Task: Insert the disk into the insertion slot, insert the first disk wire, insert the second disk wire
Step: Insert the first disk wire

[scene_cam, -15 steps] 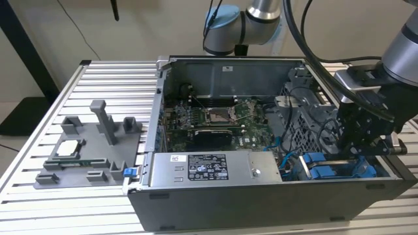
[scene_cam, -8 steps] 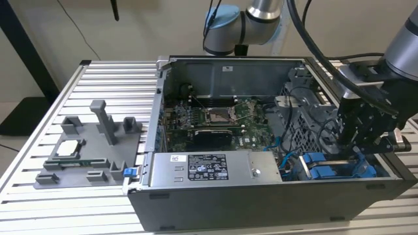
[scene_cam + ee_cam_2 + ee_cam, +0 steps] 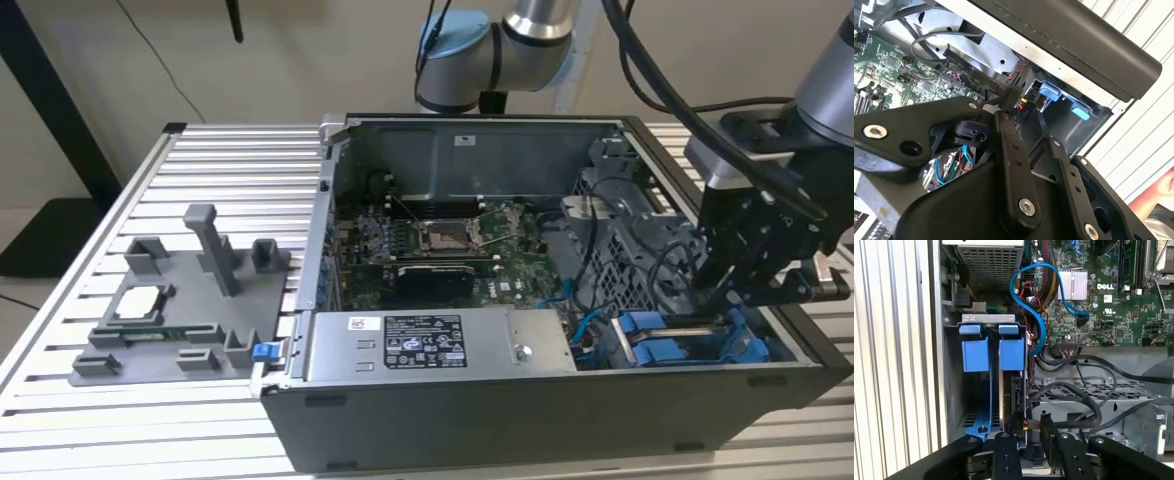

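disk already sits in the insertion slot at the near right of the case, so the first-wire step seems in hand: gripper, grip i cannot tell, hangs at a black connector that likely needs a square push.

The arm stands behind the computer case, with a blue-capped joint above the case's back wall. Its wrist hangs over the case's near corner at the exterior view's right, pointing downward. The black hand reaches down inside that corner. In the first wrist view its two fingers stand apart with a gap between them.
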